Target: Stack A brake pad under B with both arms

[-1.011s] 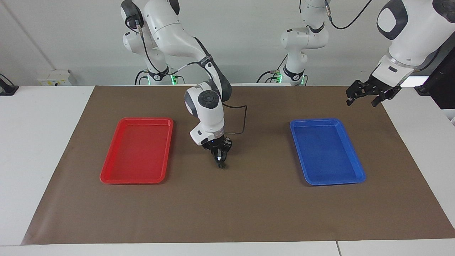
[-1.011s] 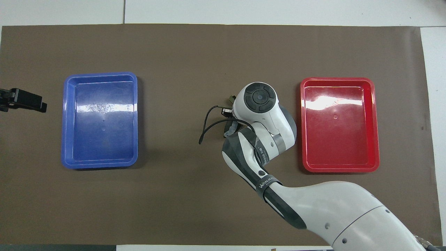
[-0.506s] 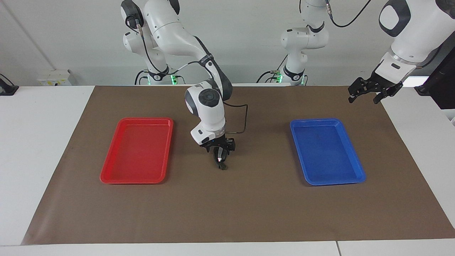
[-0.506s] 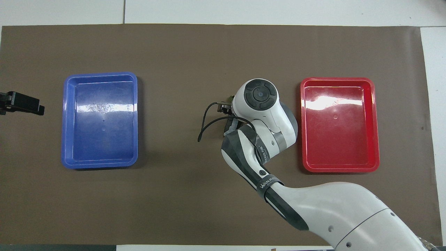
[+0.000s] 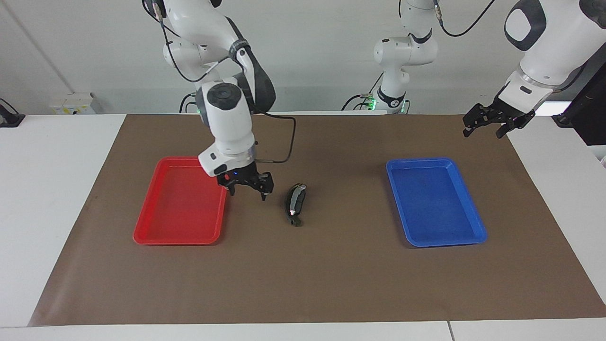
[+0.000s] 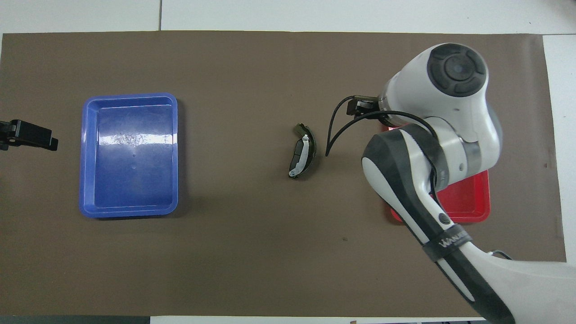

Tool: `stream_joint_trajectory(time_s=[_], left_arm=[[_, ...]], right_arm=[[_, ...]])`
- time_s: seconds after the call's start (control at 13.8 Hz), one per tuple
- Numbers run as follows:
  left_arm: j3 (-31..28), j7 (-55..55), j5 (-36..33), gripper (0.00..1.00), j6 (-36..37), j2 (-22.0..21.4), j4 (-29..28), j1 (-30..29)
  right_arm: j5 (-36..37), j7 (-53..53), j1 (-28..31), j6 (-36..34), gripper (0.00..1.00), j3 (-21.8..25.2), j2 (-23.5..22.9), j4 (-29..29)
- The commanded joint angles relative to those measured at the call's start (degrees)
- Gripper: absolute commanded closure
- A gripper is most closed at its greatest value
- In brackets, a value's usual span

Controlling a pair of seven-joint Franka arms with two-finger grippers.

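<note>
The two brake pads sit stacked mid-mat, B point(image 5: 294, 203) on top of A brake pad point(image 6: 298, 131). The right gripper point(image 5: 246, 188), fingers spread and empty, hangs by the red tray point(image 5: 156, 222). It should lift away slowly, not bumping the stack. The left gripper point(image 5: 490, 124) waits, spread, near the table's corner

The right gripper point(image 5: 246, 188) lets go and rises from frame centre toward the red tray point(image 5: 156, 222) at left, uncovering the stacked brake pads point(image 5: 294, 204) mid-frame.
</note>
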State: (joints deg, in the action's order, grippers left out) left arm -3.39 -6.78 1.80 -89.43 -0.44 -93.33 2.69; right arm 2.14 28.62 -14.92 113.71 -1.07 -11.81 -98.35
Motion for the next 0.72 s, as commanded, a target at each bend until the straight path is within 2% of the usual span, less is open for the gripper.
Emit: stream_joint_trajectory(time_s=[0.0, 0.36, 0.51, 0.65], left_arm=[[-0.92, 0.01, -0.05, 0.01, 0.23, -1.15, -1.07, 0.83], [-0.92, 0.01, -0.05, 0.01, 0.23, -1.15, -1.07, 0.83], [-0.92, 0.01, -0.05, 0.01, 0.23, -1.15, -1.07, 0.83], [-0.83, 0.01, -0.05, 0.01, 0.23, -1.15, -1.07, 0.83]], right_arm=[[0.67, -4.08, 4.27, -5.75, 0.0, -0.95, 4.07, -2.55], [-0.12, -21.3, 15.86, -17.01, 0.0, -0.86, 14.08, -2.38], [-0.03, -21.41, 16.85, -20.88, 0.0, -0.51, 15.85, -1.76], [-0.03, -21.06, 16.85, -20.99, 0.0, -0.42, 15.95, -1.93]])
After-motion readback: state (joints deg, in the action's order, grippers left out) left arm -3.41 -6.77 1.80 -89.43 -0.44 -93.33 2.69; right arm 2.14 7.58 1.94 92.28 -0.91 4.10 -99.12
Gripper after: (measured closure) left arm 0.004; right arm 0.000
